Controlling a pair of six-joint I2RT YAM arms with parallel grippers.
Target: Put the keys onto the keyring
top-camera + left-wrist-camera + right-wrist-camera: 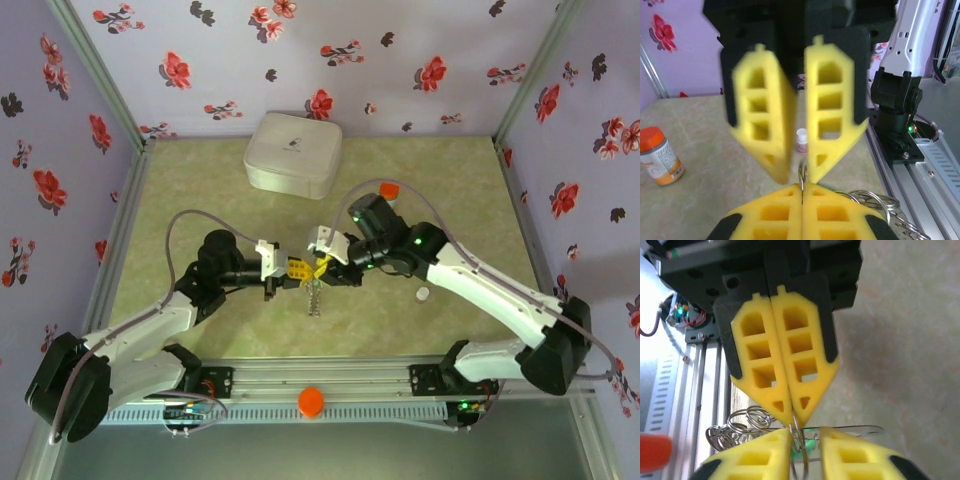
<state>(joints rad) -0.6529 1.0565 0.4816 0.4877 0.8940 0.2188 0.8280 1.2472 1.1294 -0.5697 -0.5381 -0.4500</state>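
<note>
Looking down from the top camera, I see my left hand [293, 268] reaching in from 9 o'clock, its yellow jaws pressed together on a loop of the keyring [315, 296], which hangs between the two hands over the middle of the surface [200, 190]. My right hand [324, 266] meets it from 3 o'clock, jaws apart, with the ring wire standing in the gap beside a green key head [810, 445]. A white box [293, 152] sits at 12 o'clock, an orange-capped bottle [389, 190] at 1 o'clock and a small white cap [423, 293] at 4 o'clock.
</note>
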